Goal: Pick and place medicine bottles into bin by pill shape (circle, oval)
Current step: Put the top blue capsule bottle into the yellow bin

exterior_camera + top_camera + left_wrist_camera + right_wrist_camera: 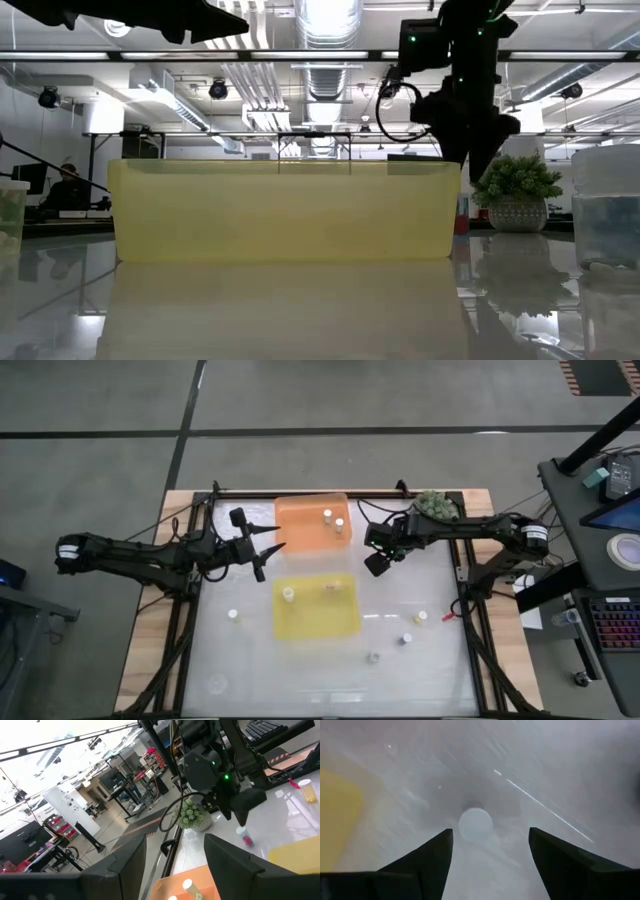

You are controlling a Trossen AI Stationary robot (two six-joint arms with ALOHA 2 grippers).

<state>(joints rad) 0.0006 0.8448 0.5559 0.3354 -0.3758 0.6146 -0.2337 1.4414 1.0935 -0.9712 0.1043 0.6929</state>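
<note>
My right gripper point(378, 563) points down, open, over the table right of the orange bin point(300, 530). Its fingers stand on either side of a white-capped medicine bottle point(475, 823) and above it, apart from it; the bottle stands on the table and also shows in the left wrist view point(243, 836). My left gripper point(268, 552) is open and empty, raised beside the orange bin's left edge. Two bottles point(327, 514) stand in the orange bin. Two more point(288, 593) are in the yellow bin point(340, 622). Several bottles point(407, 639) stand loose on the table.
A green plant ball in a pot point(435, 505) sits at the far right corner. A small red thing point(447, 617) lies near the right rail. One loose bottle point(233, 615) stands left of the yellow bin. The black frame rail point(300, 492) runs along the far edge.
</note>
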